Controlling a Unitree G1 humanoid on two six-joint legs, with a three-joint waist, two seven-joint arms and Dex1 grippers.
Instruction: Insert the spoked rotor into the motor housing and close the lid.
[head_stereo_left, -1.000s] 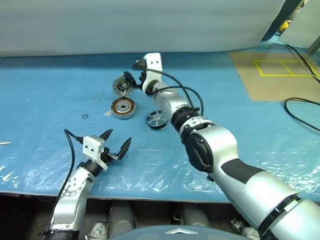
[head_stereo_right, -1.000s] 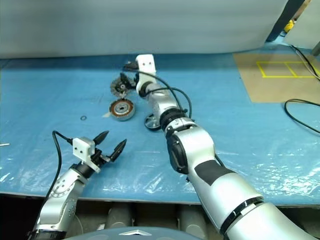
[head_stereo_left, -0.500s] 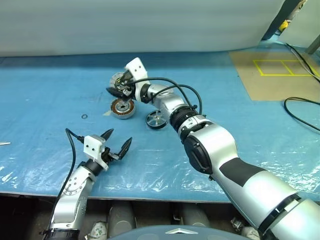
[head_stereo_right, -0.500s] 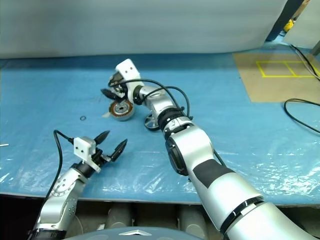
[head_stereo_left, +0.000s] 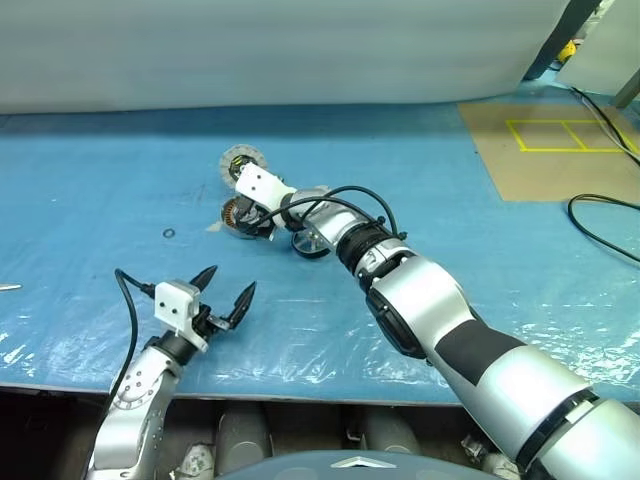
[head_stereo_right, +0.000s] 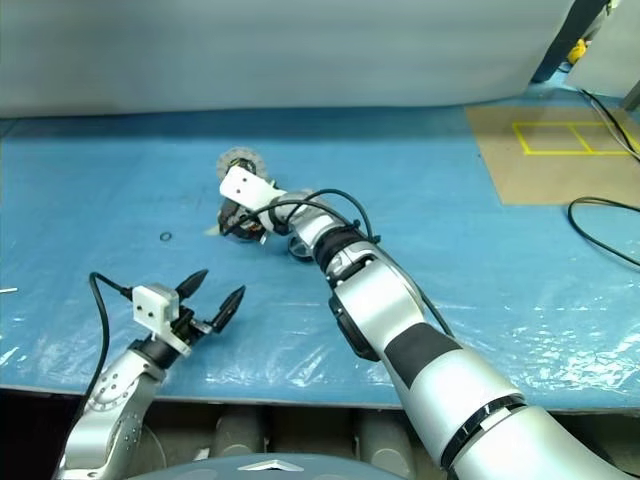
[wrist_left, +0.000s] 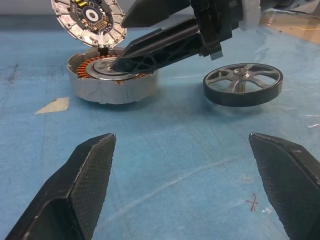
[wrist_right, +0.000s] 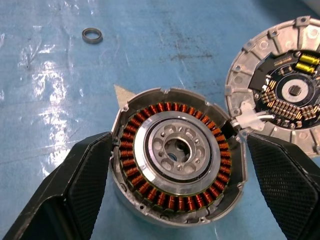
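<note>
The motor housing (wrist_right: 175, 167) sits on the blue table with its ring of copper windings facing up. My right gripper (wrist_right: 178, 136) hangs open just over it, one finger on each side. The lid (head_stereo_left: 240, 160) rests right behind the housing, its pale segmented face showing, with a white lead running to the housing's rim. The spoked rotor (wrist_left: 243, 94) lies flat on the table to the housing's right, partly behind my right forearm in the eye views. My left gripper (head_stereo_left: 228, 285) is open and empty near the table's front edge, pointing at the parts.
A small dark ring (head_stereo_left: 169, 233) lies to the left of the housing, and a scrap of tape (wrist_left: 50, 105) beside it. Brown board with yellow lines (head_stereo_left: 560, 150) and a black cable (head_stereo_left: 600, 225) are far right. A pale sheet (head_stereo_left: 300, 50) closes the back.
My right gripper has sunk from beside the lid to just over the housing, rolling as it came, still open. The left arm has hardly moved.
</note>
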